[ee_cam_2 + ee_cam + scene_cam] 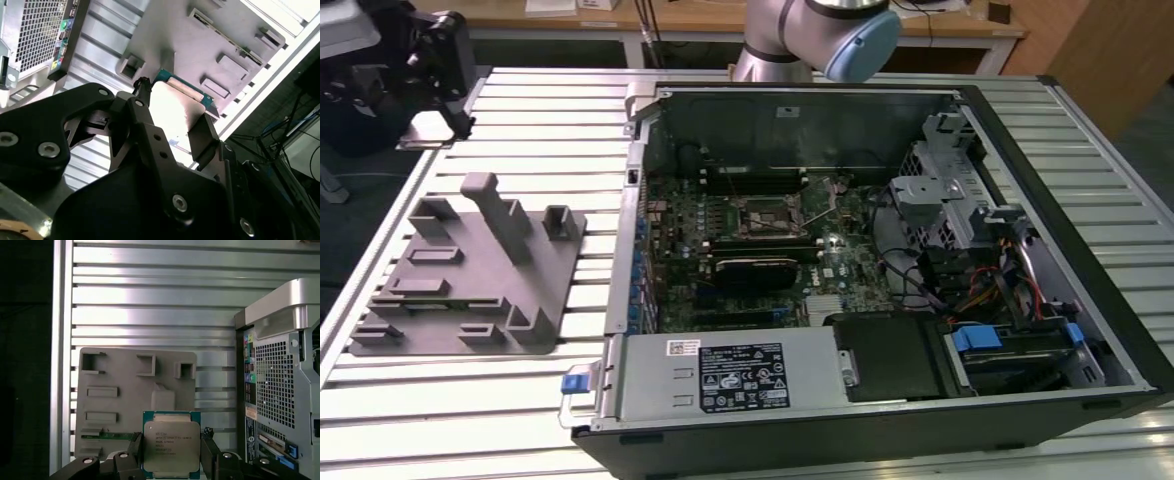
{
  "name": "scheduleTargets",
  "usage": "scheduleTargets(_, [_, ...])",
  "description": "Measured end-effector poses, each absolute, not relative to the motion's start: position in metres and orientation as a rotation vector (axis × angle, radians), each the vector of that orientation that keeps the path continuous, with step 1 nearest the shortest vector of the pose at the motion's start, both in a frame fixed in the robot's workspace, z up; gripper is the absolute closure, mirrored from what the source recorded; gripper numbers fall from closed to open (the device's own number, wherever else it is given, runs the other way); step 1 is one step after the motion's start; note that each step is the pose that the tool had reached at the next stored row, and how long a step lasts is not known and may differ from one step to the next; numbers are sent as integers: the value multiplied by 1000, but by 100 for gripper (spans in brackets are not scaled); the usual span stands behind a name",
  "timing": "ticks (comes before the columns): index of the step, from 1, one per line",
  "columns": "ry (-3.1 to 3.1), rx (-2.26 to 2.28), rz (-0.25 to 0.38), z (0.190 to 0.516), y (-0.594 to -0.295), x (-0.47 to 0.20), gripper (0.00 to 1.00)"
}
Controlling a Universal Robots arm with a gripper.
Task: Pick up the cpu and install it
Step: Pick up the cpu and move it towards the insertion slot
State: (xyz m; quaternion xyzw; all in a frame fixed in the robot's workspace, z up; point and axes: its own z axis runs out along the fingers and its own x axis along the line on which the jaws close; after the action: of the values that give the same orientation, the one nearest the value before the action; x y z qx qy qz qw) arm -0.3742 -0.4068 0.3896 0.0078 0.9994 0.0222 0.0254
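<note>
Jaws clamped on the cpu (171, 446), a dark finger (209, 450) pressed against each side edge, its silver lid and green rim plain in the first wrist view. The chip hangs in the air, lifted clear of the grey fixture tray (125, 390) lying on the slatted metal table (150, 290). In the exterior view the opened computer case (1067, 250) lies beside that tray, motherboard (747, 230) exposed, and the arm (821, 35) rises behind it.
</note>
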Motion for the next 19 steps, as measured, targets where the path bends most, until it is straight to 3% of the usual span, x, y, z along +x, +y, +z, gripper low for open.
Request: scheduleTargets(19, [3090, 24, 69, 390, -407, -315, 45])
